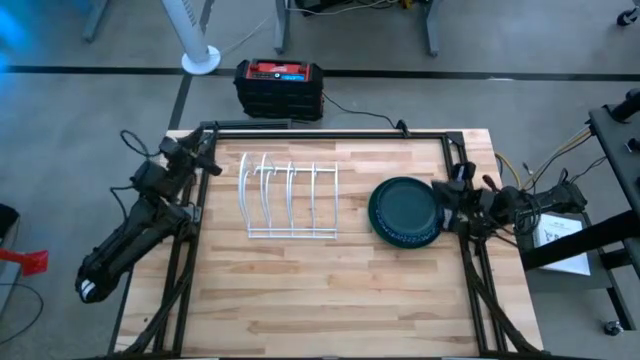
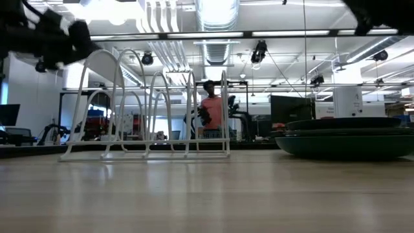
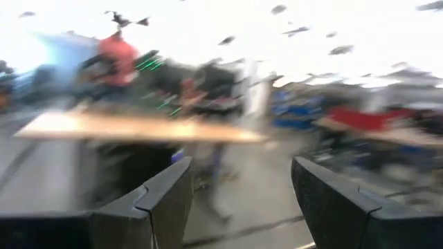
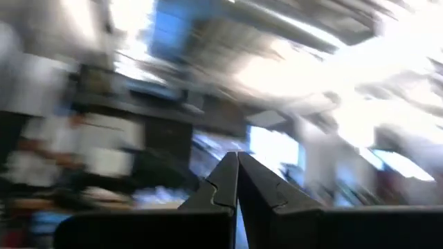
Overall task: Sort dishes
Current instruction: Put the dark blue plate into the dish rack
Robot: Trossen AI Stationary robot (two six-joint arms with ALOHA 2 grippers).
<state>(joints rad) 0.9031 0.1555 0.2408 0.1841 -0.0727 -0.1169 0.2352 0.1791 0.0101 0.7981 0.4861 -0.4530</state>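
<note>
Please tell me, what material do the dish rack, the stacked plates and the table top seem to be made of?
The rack looks like thin metal wire with a white coating: slim bent hoops, even white colour. The plates seem glazed ceramic, perhaps stoneware: dark green, smooth, with a soft sheen at the rim; melamine cannot be ruled out. The table top appears to be light wood made of joined strips, with visible grain and seams.

A stack of dark green plates (image 1: pixel 404 210) lies flat on the table's right side.
</note>
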